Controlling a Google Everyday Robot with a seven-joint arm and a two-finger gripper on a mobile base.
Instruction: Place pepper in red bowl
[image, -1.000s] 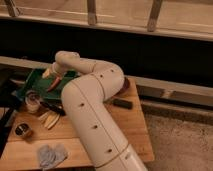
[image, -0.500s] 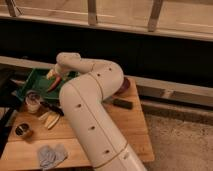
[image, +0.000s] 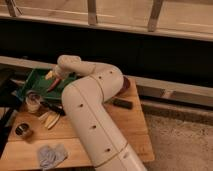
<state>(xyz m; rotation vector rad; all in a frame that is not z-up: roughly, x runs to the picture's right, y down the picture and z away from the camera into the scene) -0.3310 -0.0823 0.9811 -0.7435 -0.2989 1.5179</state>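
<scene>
The pepper (image: 53, 84) shows as a slim red-orange streak lying in the green tray (image: 30, 85) at the table's back left. My gripper (image: 52, 76) hangs at the end of the big white arm (image: 92, 107), right over the pepper in the tray. Its fingers look open, with nothing held between them. A dark red rounded shape (image: 125, 84) peeks out behind the arm's elbow at the back right of the table. It may be the red bowl, but most of it is hidden.
On the wooden table (image: 127, 127) stand a white jar (image: 33, 101), a small tin (image: 22, 131), yellow slices (image: 49, 120), a grey-blue cloth (image: 50, 153) and a flat black object (image: 122, 103). A dark wall and railing run behind.
</scene>
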